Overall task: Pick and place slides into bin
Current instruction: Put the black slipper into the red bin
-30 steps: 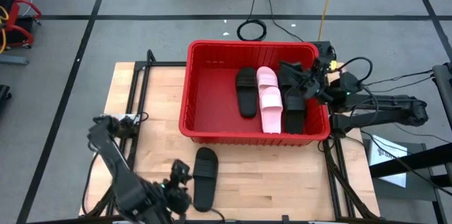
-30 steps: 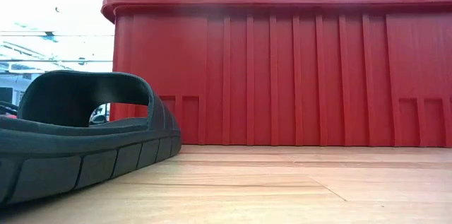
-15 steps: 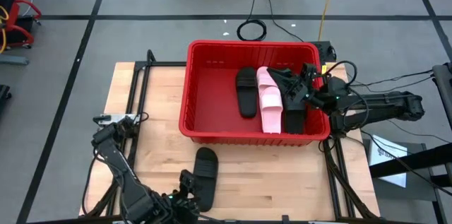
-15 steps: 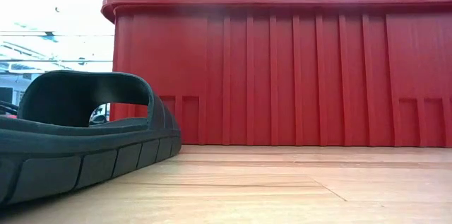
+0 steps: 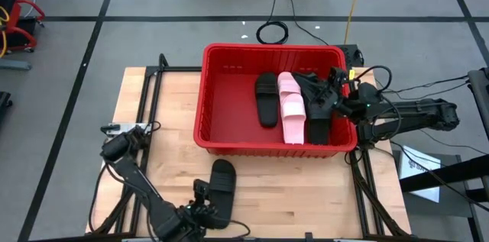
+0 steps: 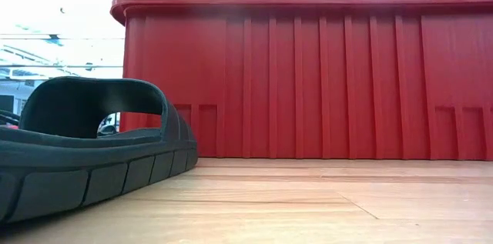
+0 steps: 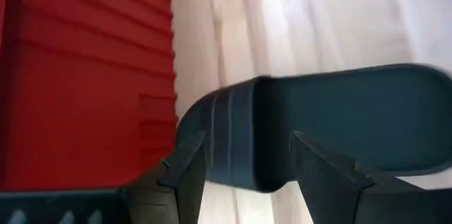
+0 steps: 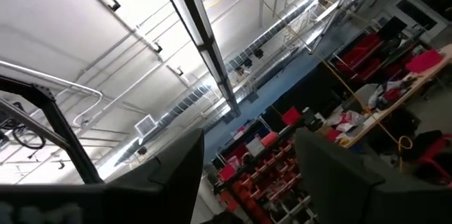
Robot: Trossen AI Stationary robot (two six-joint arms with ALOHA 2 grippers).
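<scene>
One black slide [image 5: 221, 183] lies sole-down on the wooden table in front of the red bin [image 5: 200, 112], toe toward the bin; the low view shows it at the left [image 6: 85, 152]. My left gripper [image 5: 204, 201] hangs open just over its near end. In the left wrist view its two fingers stand apart on either side of the slide's strap [image 7: 236, 136], and no touch shows. Inside the bin lie a black slide [image 5: 266, 98], two pink slides [image 5: 290, 108] and more black ones [image 5: 317, 112]. My right gripper [image 5: 325, 93] is open above the bin's right part, pointing up.
The bin's tall ribbed wall [image 6: 308, 82] stands close behind the slide on the table. Bare wood lies to the slide's left and right [image 5: 306, 188]. Black frame rails [image 5: 145, 131] run along the table's sides. Cables [image 5: 271, 32] lie on the floor beyond.
My left gripper has sunk toward the black slide on the table, rolling at the wrist as it came down; its fingers stay open. My right gripper has shifted a little toward the table's left above the bin. The slide on the table has not moved.
</scene>
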